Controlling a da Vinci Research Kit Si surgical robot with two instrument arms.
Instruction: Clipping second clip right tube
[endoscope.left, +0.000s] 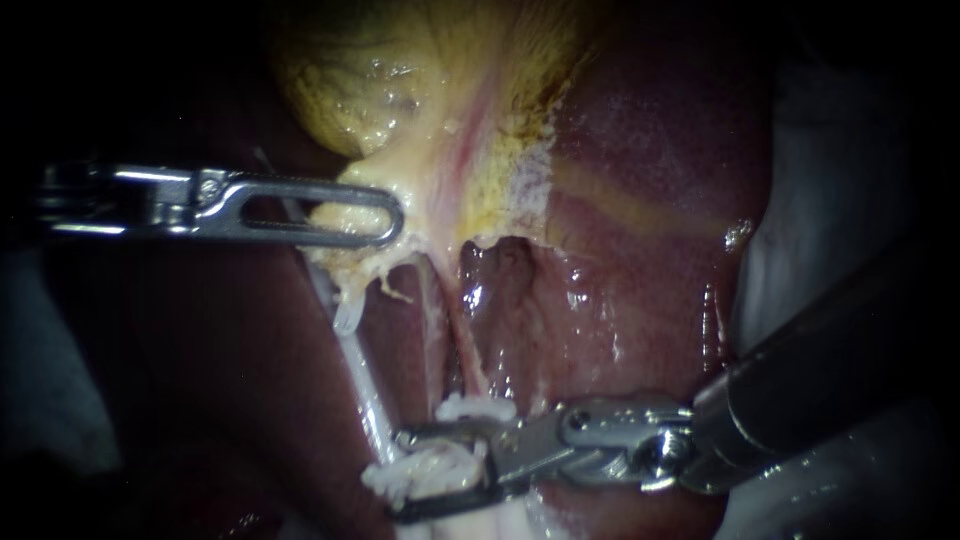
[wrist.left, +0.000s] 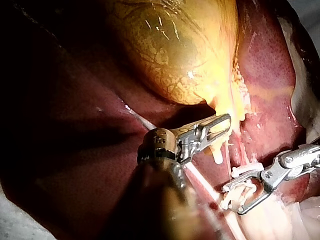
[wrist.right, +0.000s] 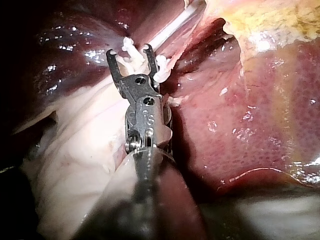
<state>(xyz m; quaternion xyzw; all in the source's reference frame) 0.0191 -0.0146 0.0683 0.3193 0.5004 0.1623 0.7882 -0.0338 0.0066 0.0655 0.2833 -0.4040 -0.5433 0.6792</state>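
Right instrument (endoscope.left: 400, 476): enters from the lower right. Its jaws stand well apart, and a white clip (endoscope.left: 440, 468) fills the gap and lies against both, so they have hold of it. The clip's toothed end pokes out past the jaw tips.

Closed clip (endoscope.left: 476, 408): a white bar just above the upper jaw and touching it. It sits across the lower end of the right tube (endoscope.left: 466, 350), a thin pink strand coming down from the gallbladder (endoscope.left: 340, 90). The upper jaw hides whether this tube carries on between the jaws.

Left tube (endoscope.left: 365, 390): white, well to the left of the right tube, running down to the jaw tips. In the right wrist view it leads away just ahead of them.

Left instrument (endoscope.left: 385, 218): slotted jaws closed together on the gallbladder's yellow lower fringe, well apart from the right instrument.

Surroundings: liver (endoscope.left: 640, 300) flanks both tubes, dark on the left tube's side and glistening red on the other. A wet hollow (endoscope.left: 500, 270) opens between the right tube and the red lobe. A pale sheet (endoscope.left: 810, 170) lies at the far right edge, behind the right shaft.

Room: both tubes lie bare between the left instrument and the closed clip. The left tube crowds the jaw tips, and the right shaft fills the lower right corner.
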